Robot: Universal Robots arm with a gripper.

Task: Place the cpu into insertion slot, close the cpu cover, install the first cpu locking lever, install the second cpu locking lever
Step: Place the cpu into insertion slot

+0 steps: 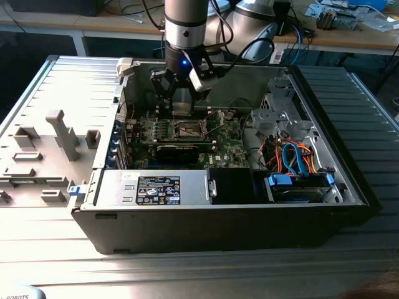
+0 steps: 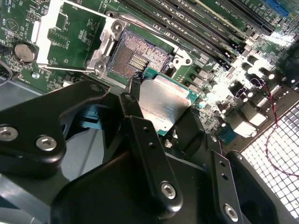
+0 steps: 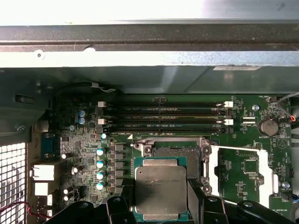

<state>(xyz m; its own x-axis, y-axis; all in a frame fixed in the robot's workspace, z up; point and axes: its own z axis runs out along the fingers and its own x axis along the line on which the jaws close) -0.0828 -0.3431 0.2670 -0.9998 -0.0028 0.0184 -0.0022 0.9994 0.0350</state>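
While hand (image 1: 182, 93) grips cpu (image 3: 160, 189), arm (image 1: 185, 25) hangs upright near insertion slot (image 2: 131, 56).

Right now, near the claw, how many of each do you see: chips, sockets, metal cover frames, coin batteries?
cpu: 1
insertion slot: 1
cpu cover: 1
coin battery: 1
Total: 4

Cpu (image 2: 163, 100) silver-topped, tilted, gripped near empty insertion slot (image 2: 133, 53); cpu cover (image 2: 46, 35) flipped open.
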